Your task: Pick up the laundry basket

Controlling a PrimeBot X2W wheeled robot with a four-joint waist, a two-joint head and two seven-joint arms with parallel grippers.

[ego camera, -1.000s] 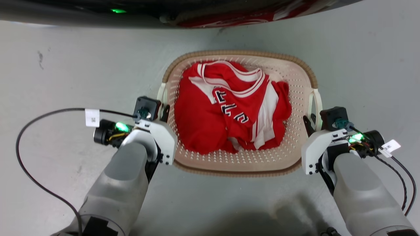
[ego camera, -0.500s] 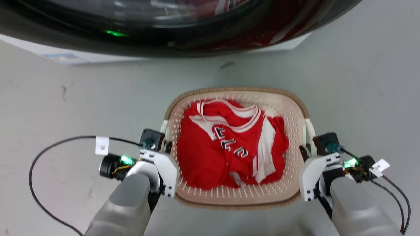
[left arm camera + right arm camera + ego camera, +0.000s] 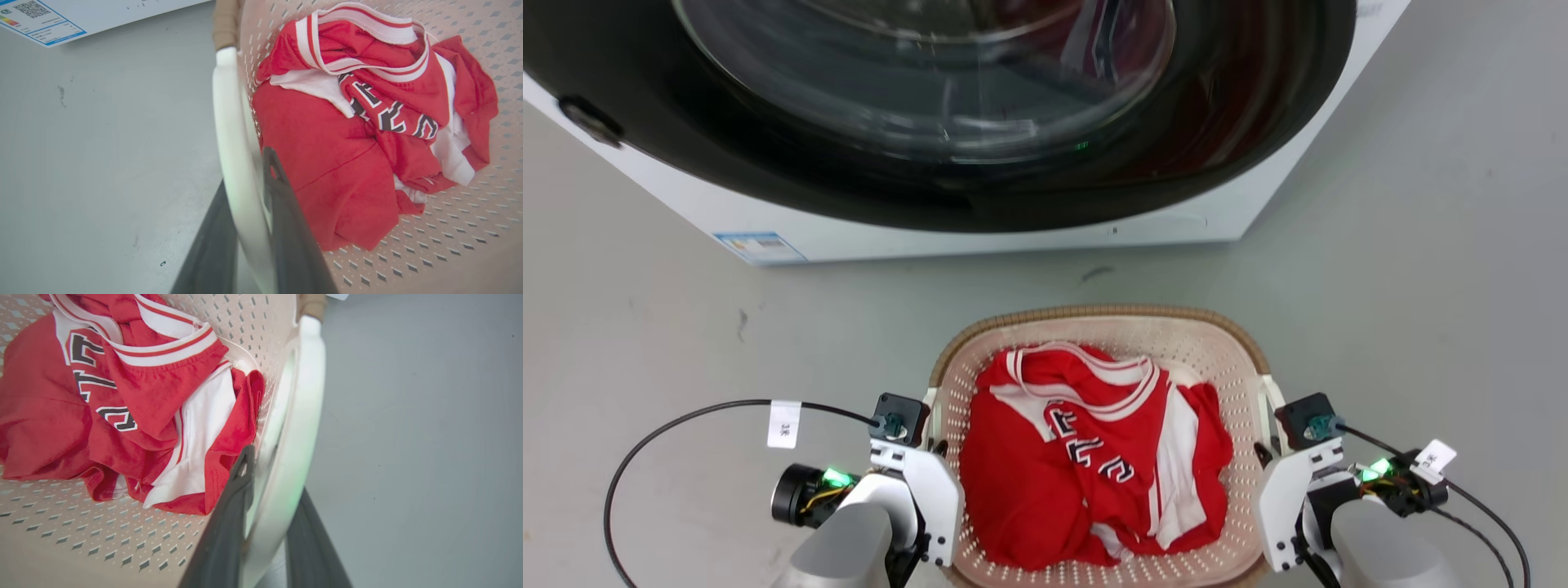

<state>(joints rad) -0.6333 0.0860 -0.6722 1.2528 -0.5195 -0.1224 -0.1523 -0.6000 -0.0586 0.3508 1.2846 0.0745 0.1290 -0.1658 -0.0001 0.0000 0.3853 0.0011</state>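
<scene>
The basket [image 3: 1094, 313] sits at the lower centre of the head view, in front of the washer [image 3: 1013, 238], with a red jersey [image 3: 1086, 465] heaped inside. The left tool [image 3: 245, 171] pinches the left handle [image 3: 229, 122], one finger inside the loop and one outside. The right tool [image 3: 274, 469] pinches the right handle [image 3: 306, 396] the same way.

The likely risks:
- The handles are thin, smooth plastic, and the long fingers hold only a short stretch of each. A hold that is too light could let a handle slide through.
- If one arm rises faster than the other, the basket would probably tip and could spill the jersey.
- The washer is close ahead at the top of the frame, so a forward swing could knock the far rim against it.

The basket's near edge and both forearms are cut off at the bottom of the head view. The base is off the floor [image 3: 645, 343]. The outer fingers are partly hidden behind the handles, so how firmly they hold is a guess.
</scene>
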